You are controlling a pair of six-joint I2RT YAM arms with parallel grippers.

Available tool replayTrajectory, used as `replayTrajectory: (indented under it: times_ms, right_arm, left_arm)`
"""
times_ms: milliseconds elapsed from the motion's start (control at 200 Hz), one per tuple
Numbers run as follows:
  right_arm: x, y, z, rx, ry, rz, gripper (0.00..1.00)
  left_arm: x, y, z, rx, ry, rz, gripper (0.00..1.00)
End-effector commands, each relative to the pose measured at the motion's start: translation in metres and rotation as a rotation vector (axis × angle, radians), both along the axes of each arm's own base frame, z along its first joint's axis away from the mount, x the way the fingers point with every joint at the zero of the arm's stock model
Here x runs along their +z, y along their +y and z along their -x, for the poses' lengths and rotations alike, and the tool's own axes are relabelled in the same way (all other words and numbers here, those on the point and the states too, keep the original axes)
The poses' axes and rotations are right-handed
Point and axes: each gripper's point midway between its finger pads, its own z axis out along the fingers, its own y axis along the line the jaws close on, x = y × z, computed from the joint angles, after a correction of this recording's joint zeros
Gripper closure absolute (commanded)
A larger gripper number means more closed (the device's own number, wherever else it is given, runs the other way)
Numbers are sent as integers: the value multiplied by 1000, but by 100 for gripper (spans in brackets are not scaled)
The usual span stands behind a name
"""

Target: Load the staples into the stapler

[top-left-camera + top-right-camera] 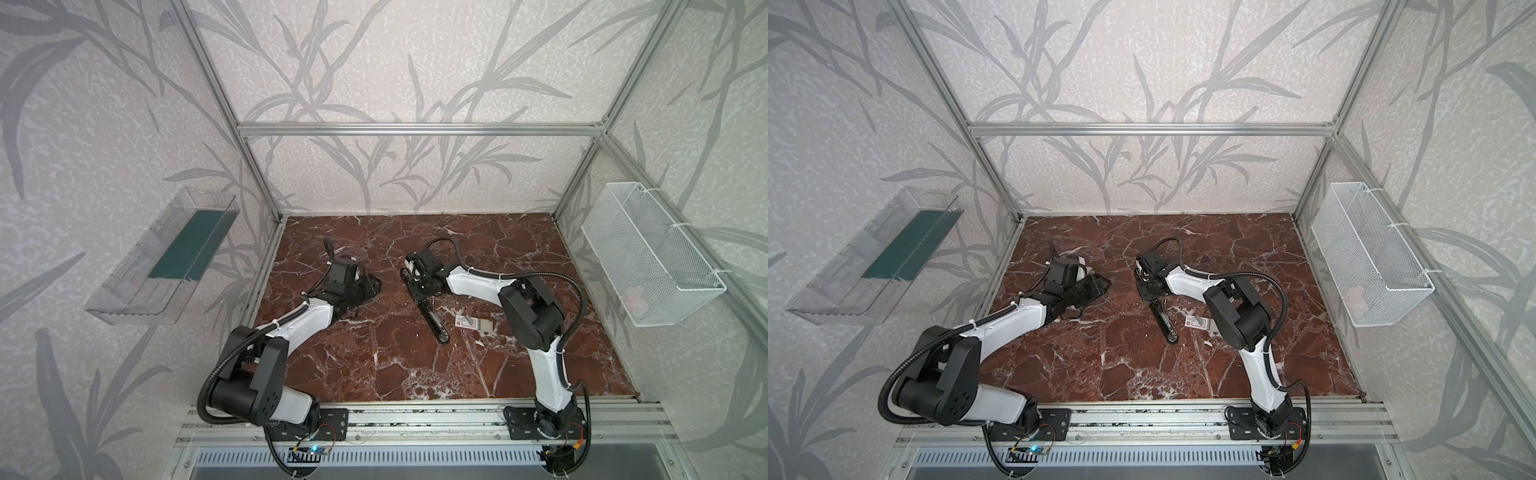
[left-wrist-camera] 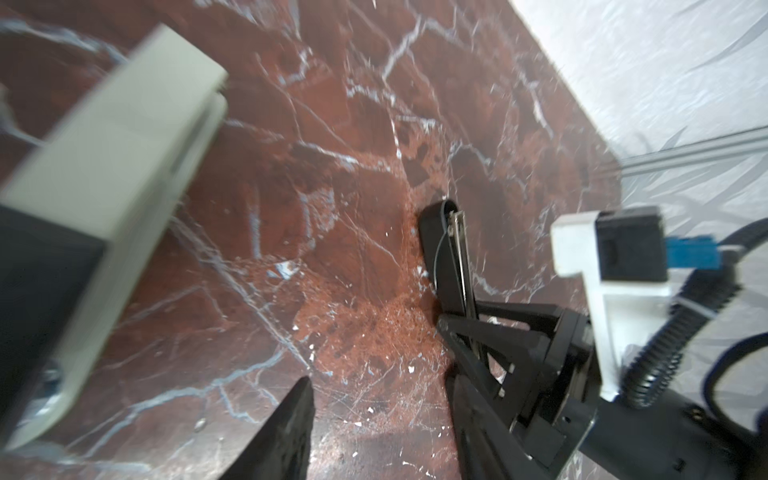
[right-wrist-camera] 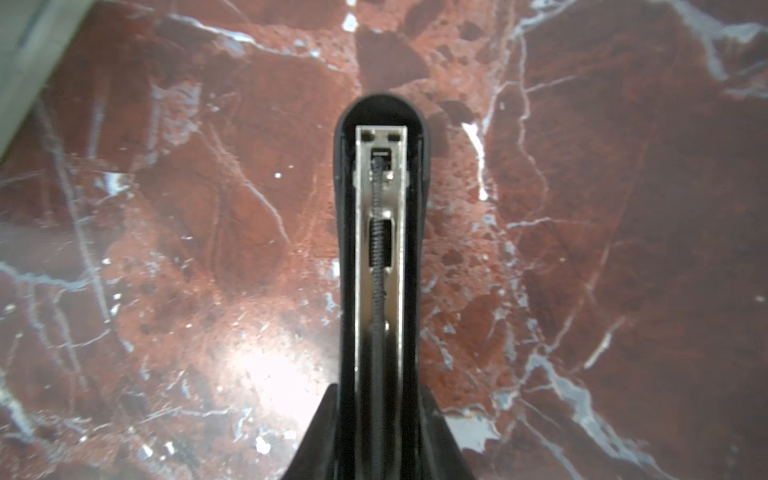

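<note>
Mid-table on the red marble [image 1: 395,374], got the stapler [image 1: 433,323] lying slantwise, near end pointing to 5 o'clock, silver rail and spring laid bare in the right wrist view. Found the right gripper [image 3: 378,390] clamped on its black sides at the 11 o'clock end, blocking that end in both top views. Just off at 3 o'clock from the near end, spotted the white box [image 1: 461,322], plus a grey strip of the staples [image 1: 468,320] sitting on top of it and a greyish tray [image 1: 484,326] touching it on the 3 o'clock side. Worth noting the right elbow [image 1: 532,316] looming right by that tray. Over at 9 o'clock from the right gripper, saw the left gripper [image 1: 374,286] with fingers apart, only bare marble between. Also a blurry beige-grey stapler [image 2: 104,187] just beside it. On the walls, a clear bin [image 1: 137,270] at 9 o'clock, a wire basket [image 1: 648,257] at 3.
</note>
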Motion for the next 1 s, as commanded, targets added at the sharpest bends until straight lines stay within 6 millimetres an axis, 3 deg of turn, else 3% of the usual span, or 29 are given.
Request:
replayTrajectory:
  times_ms: [0, 125, 260, 395, 550, 730, 995]
  right_arm:
    - [38, 32, 4, 99, -86, -153, 85]
    - [60, 46, 11, 177, -185, -242, 86]
    - [71, 53, 21, 238, -264, -288, 86]
    - [75, 65, 36, 313, -348, -288, 86]
    - [81, 72, 47, 340, -417, -310, 86]
    - [87, 77, 52, 342, -449, -339, 86]
    - [91, 79, 55, 349, -471, -367, 86]
  left_arm:
    - [32, 4, -7, 19, -148, 76, 43]
    - [36, 16, 1, 36, -196, 77, 41]
    - [37, 28, 4, 88, -230, 103, 33]
    - [42, 23, 0, 45, -247, 93, 31]
    - [39, 17, -8, 35, -240, 129, 21]
    - [23, 10, -17, 27, -204, 173, 20]
    - [22, -9, -26, -30, -199, 266, 22]
